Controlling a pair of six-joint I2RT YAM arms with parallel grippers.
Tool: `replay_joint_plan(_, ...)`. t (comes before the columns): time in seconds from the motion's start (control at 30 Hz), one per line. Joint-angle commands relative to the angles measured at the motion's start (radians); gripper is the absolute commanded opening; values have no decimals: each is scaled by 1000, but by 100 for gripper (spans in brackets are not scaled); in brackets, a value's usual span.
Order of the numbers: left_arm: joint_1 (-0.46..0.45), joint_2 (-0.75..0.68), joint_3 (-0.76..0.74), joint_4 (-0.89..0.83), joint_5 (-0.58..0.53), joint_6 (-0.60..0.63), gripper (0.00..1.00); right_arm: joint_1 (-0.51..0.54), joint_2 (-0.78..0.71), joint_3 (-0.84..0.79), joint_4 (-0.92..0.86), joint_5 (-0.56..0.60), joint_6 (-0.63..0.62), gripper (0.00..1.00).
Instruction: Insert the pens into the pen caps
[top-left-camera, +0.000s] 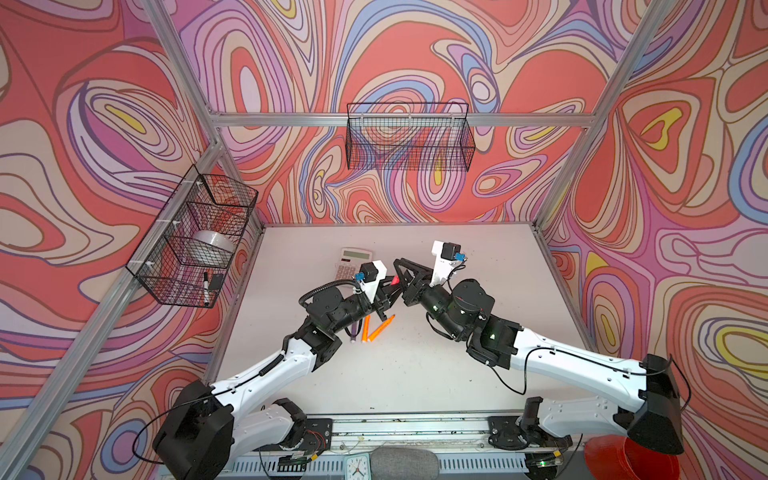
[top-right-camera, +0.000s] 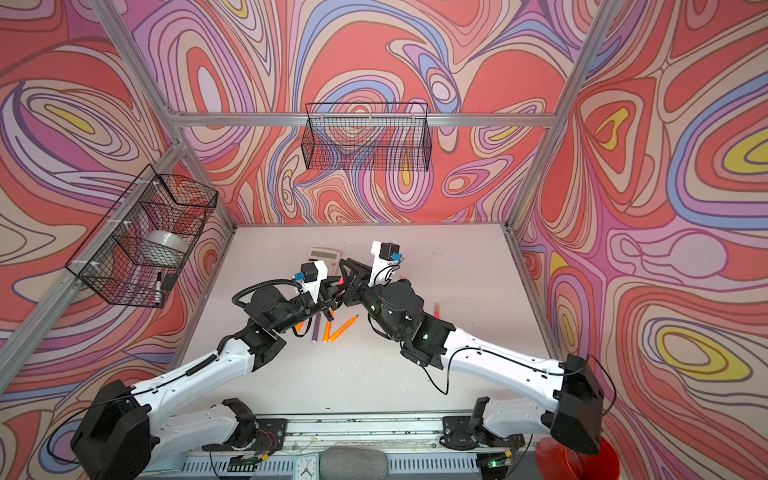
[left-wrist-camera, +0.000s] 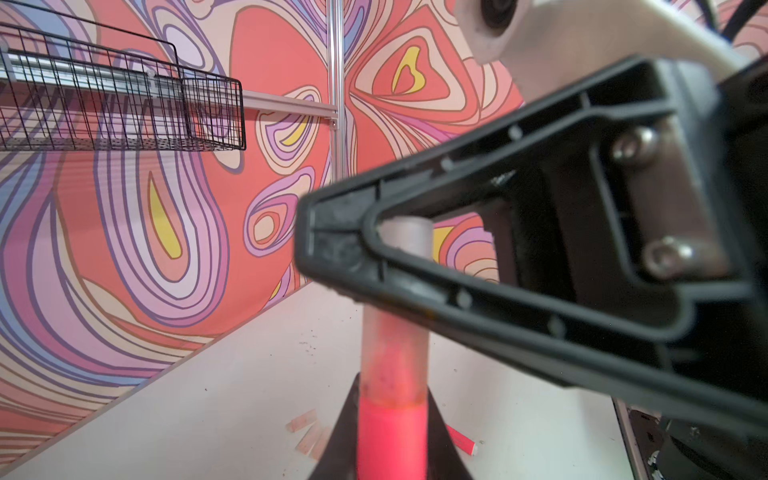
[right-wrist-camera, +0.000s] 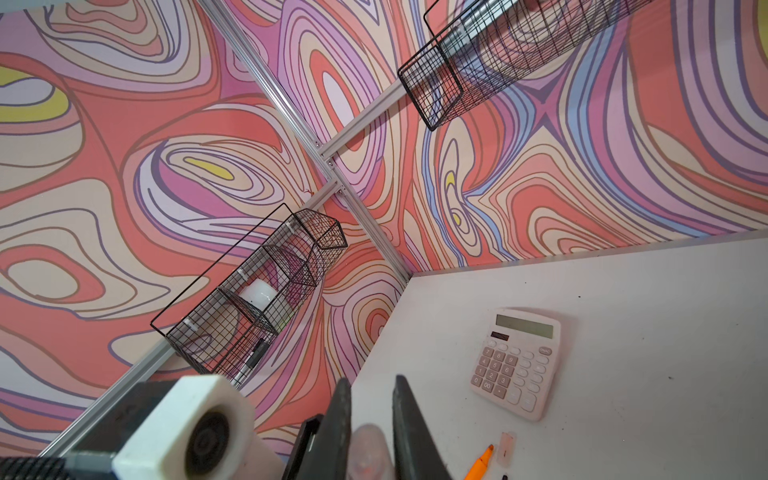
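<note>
- Pen (left-wrist-camera: 390, 440): pink-red, smooth round barrel, clamped in left gripper (left-wrist-camera: 392, 399) above mid-table (top-left-camera: 415, 374). Long axis runs straight out along the fingers, tip end away from the wrist, toward right gripper (right-wrist-camera: 371, 395).
- Cap (left-wrist-camera: 395, 357): frosted translucent tube, over the pen's tip end, coaxial. Right gripper pinches its far end, crosswise to the axis.
- Purple pen (top-left-camera: 354, 330) and two orange pens (top-left-camera: 365, 329) lie flat under left arm. Orange pair splayed in a V, one tapered tip pointing back-right.
- Loose caps (left-wrist-camera: 301, 419): stubby, pale, flat on table.
- Calculator (right-wrist-camera: 517, 361): pink plastic, rear of the grippers.
</note>
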Motion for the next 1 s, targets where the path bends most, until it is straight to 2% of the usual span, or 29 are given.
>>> replay_joint_plan(0.0,96,-67,225,471,-334,-133,0,142,102,-134,-580,-251,57,0)
replay_joint_plan(0.37,96,-106,83,451,-238,-112,0,142,59,-65,-578,-208,6,0)
replay_joint_plan(0.63,91,-138,-58,255,-58,-92,0,134,30,-23,-559,-116,-38,0)
replay_joint_plan(0.67,87,-139,-86,236,-54,-93,4,128,27,-23,-554,-110,-41,0)
replay_joint_plan(0.77,76,-133,-198,233,-67,-104,38,99,22,-36,-530,-125,-39,0)
replay_joint_plan(0.87,75,-110,-282,271,-78,-122,60,73,20,-64,-510,-141,-29,0)
replay_joint_plan(0.9,75,-105,-307,281,-85,-120,90,66,18,-72,-509,-140,-27,0)
replay_joint_plan(0.93,76,-100,-331,278,-98,-113,100,56,18,-81,-513,-138,-24,0)
replay_joint_plan(0.97,75,-103,-349,257,-108,-105,100,48,15,-92,-517,-132,-20,0)
